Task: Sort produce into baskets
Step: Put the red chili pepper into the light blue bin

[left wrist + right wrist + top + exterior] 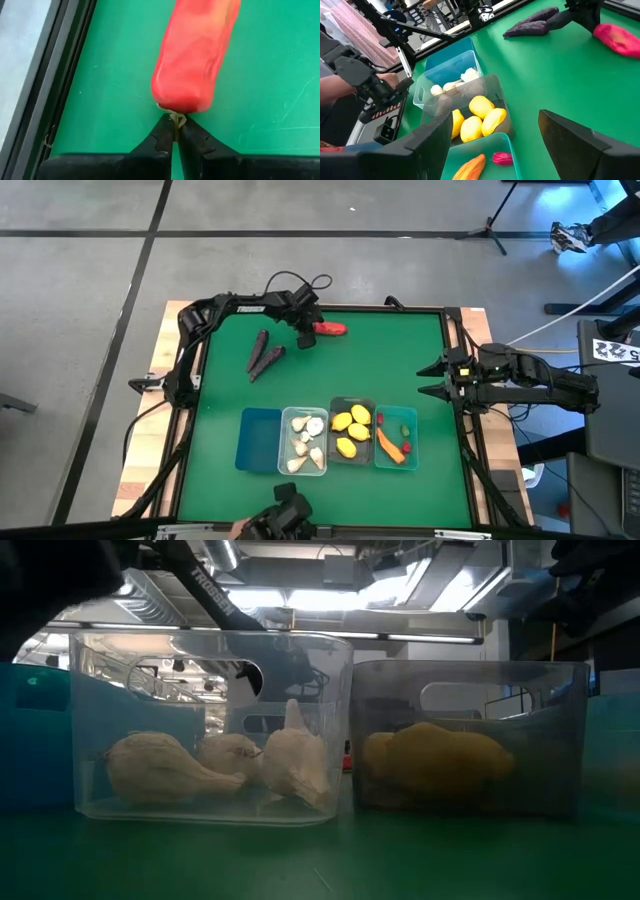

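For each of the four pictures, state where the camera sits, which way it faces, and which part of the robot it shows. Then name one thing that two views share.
High view: above, looking straight down on the green table, four bins and both arms.
Low view: at table height, facing level through the clear bin and grey bin; an arm shows above.
Left wrist view: on the left arm, facing down at the red pepper, left gripper shut on its stem.
Right wrist view: on the right arm, facing across the bins; right gripper open.
Shared: the red pepper shows in high and both wrist views.

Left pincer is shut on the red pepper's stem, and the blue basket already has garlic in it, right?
Not quite. The high view shows the blue basket empty; the garlic sits in the clear basket. The left pincer is shut on the red pepper stem.
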`<state>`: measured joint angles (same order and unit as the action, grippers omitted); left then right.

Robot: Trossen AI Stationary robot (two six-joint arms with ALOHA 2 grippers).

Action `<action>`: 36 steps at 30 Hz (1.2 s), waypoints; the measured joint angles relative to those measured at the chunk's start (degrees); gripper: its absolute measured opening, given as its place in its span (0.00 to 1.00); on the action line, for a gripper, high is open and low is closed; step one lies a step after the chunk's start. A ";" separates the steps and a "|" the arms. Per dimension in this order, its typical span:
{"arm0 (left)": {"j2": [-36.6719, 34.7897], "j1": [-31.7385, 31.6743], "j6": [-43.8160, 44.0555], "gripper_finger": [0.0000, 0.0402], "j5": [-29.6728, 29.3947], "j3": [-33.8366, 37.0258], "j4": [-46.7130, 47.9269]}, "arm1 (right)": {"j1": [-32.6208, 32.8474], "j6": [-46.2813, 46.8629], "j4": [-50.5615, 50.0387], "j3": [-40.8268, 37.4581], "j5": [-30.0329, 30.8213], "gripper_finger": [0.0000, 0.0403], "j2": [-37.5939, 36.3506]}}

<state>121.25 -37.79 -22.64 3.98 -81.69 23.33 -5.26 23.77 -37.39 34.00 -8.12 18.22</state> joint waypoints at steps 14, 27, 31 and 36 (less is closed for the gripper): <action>-12.80 5.53 9.23 0.01 -0.40 0.07 3.83 | -0.02 -6.53 3.45 0.00 12.44 0.72 0.53; -22.64 17.00 16.47 0.01 2.42 -0.02 -18.96 | -0.01 -25.51 30.03 0.02 20.04 0.72 7.44; -22.64 19.90 16.58 0.03 2.46 0.00 -27.12 | -0.02 -30.96 39.77 0.02 17.99 0.72 10.84; -22.66 22.56 15.78 0.01 2.47 1.81 -33.23 | -0.01 -35.58 44.49 0.02 17.59 0.72 15.01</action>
<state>98.59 -15.23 -6.86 6.44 -79.88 -9.91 -5.26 -11.80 7.11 34.02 9.47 33.23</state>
